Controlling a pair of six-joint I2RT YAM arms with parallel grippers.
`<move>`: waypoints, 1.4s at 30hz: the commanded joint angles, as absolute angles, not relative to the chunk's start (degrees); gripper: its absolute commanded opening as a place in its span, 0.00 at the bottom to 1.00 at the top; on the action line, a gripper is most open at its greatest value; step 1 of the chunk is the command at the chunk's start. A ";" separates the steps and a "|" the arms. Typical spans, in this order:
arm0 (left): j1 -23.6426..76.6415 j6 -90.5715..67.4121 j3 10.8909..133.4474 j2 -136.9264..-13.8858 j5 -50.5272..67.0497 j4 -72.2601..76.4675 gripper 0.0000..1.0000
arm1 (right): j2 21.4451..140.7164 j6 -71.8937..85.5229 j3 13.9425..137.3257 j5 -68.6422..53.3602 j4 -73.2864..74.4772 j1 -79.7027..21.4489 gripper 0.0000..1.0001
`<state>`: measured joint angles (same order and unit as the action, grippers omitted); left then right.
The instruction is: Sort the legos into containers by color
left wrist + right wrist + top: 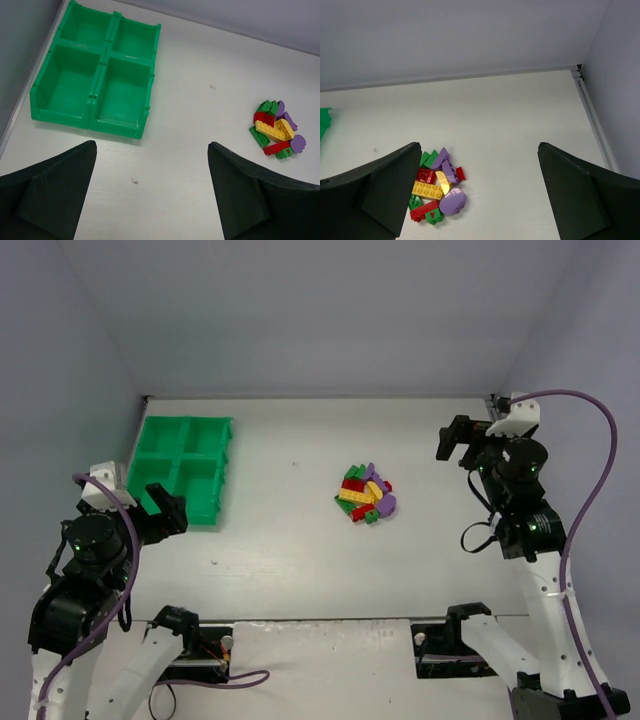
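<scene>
My left gripper (151, 150) hangs spread wide and empty over the table's left side. Just beyond it sits the green tray (117, 127), its containers two by two, its slightly longer side running away from me. The legos (365, 495) lie heaped mid-table, well apart from the tray, with the long yellow brick (426, 190) lying roughly crosswise. My right gripper (478, 147) gapes empty to their right.

A pale off-white desk (300, 560) with a faint grain and a few tiny dark specks sits boxed in on three sides. The back wall (320, 310), left wall (50, 340) and right wall (590, 320) are plain, smooth grey-blue panels. The light is soft and even, with hardly any shadow.
</scene>
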<state>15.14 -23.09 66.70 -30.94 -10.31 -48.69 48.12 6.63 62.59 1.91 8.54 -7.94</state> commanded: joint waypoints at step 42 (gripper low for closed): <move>48.68 -19.26 95.44 -100.36 12.48 -26.98 0.59 | 39.56 14.15 53.18 -8.79 6.42 -8.00 1.00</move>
<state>46.63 -23.38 91.26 -99.20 10.98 -30.92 40.40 13.54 53.49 -6.87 8.84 -7.94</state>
